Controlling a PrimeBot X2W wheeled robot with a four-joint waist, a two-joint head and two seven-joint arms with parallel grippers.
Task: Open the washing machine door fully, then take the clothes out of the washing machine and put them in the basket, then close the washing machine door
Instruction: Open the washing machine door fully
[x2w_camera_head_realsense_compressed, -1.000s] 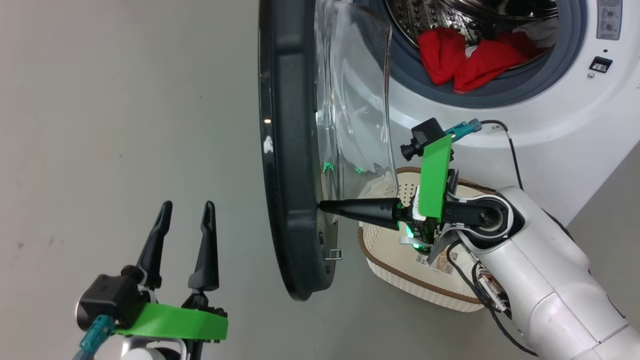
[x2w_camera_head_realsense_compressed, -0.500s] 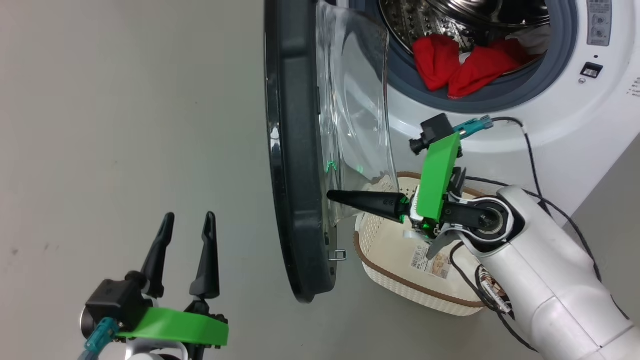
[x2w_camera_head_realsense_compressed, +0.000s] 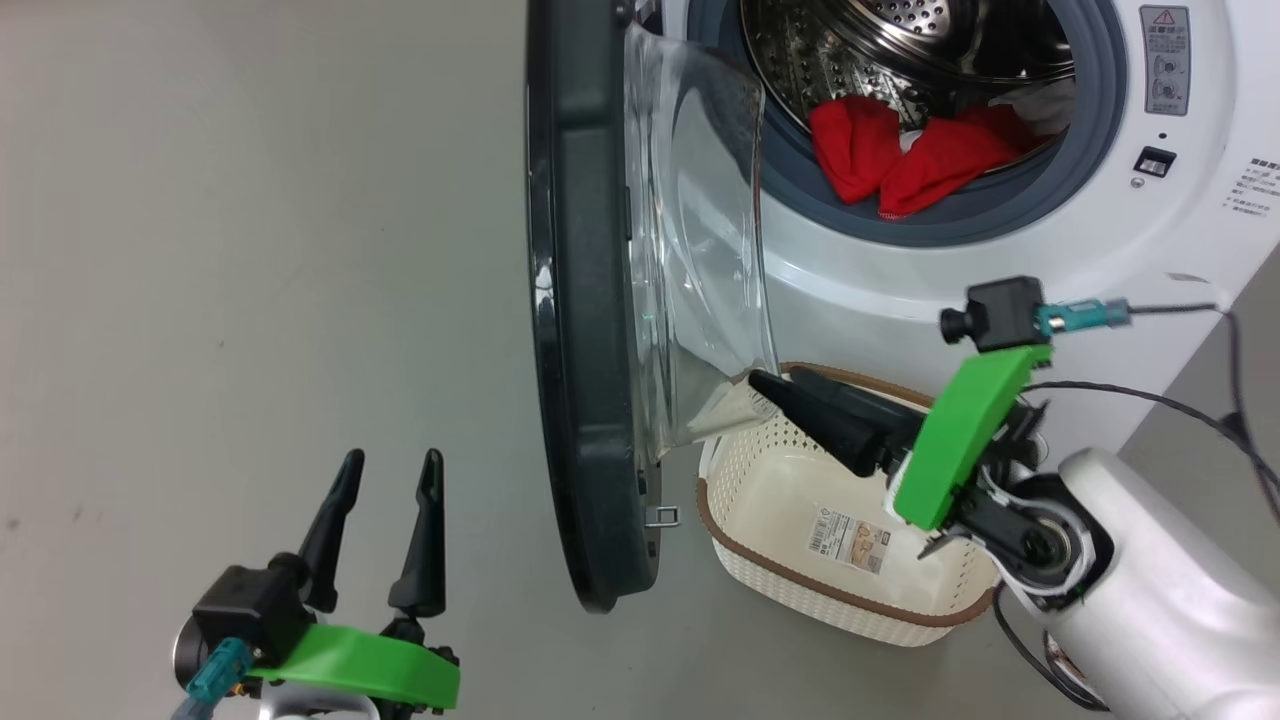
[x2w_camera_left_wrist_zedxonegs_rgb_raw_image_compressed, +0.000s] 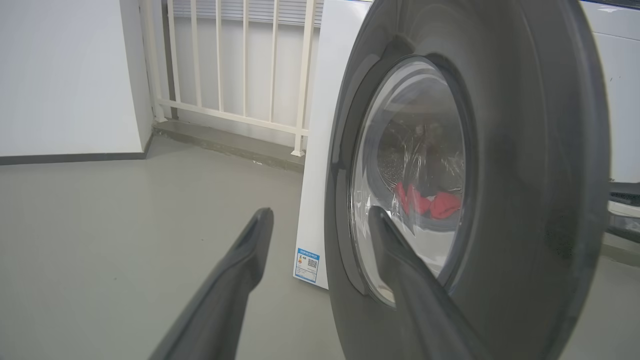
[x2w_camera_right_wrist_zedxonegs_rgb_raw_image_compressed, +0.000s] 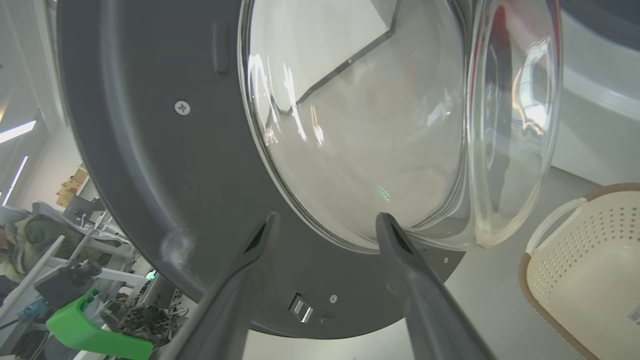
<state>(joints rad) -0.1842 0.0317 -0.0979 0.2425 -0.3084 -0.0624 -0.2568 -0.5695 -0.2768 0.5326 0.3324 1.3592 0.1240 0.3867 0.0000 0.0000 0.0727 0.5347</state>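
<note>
Washing machine door (x2w_camera_head_realsense_compressed: 580, 300), round, black-rimmed glass, stands open; our left gripper (x2w_camera_head_realsense_compressed: 393, 458) and right gripper (x2w_camera_right_wrist_zedxonegs_rgb_raw_image_compressed: 326, 217) spread empty; next, we reckon, fetching the red fabric clothes (x2w_camera_head_realsense_compressed: 900, 160).

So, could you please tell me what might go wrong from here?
The right gripper hangs with fingers open, close to the glass bowl of the washing machine door; swinging towards the drum could knock it. The bowl appears to overhang one end of the basket, so dropped clothes may miss. They lie low inside the washing machine, an awkward reach.
</note>
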